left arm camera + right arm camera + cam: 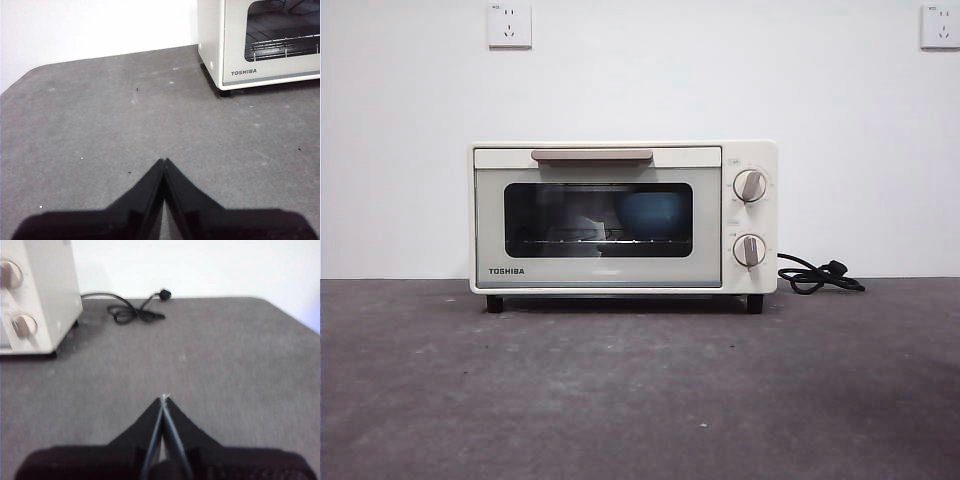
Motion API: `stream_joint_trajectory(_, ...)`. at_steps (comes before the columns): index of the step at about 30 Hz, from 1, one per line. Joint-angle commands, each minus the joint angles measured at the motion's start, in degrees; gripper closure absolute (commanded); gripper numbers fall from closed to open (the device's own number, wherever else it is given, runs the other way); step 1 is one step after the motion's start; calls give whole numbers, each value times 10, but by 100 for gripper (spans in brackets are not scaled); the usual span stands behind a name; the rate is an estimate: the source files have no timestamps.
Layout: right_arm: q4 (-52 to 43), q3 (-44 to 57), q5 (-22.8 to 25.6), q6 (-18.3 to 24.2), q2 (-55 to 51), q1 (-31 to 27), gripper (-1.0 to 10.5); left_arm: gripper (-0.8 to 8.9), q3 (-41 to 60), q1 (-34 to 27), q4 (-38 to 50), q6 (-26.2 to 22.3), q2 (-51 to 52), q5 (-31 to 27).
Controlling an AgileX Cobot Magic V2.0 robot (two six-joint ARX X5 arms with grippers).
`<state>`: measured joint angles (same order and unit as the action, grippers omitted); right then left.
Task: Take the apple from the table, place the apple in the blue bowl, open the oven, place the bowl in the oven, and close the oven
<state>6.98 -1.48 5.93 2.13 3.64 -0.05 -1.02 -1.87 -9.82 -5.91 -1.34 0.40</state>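
Note:
The cream-white TOSHIBA oven (620,215) stands at the back of the table (640,390) with its dark glass door shut. Through the glass I make out the blue bowl (652,213) resting on the rack inside. The apple is hidden; I cannot tell whether it lies in the bowl. My left gripper (164,161) hovers shut and empty over bare table, off the oven's (260,42) left front corner. My right gripper (164,398) is shut and empty too, over the table on the side of the oven (35,295) with the knobs. Neither arm shows in the front view.
The black power cord (818,275) lies coiled on the table right of the oven, also seen as the cord (135,310) in the right wrist view. A white wall with two sockets (510,25) stands behind.

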Motion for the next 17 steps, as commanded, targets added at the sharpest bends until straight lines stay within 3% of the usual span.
stream_joint_trajectory(1, 27, 7, -2, -10, -16, -1, 946, 817, 6, -2, 3, 4, 1, 0)
stream_joint_trajectory(5, 36, 7, -1, 10, -32, 0, 946, 817, 6, -2, 4, 4, 0, 0)
stream_joint_trajectory(17, 34, 7, -6, 9, -31, 0, 946, 817, 6, -2, 4, 4, 0, 0)
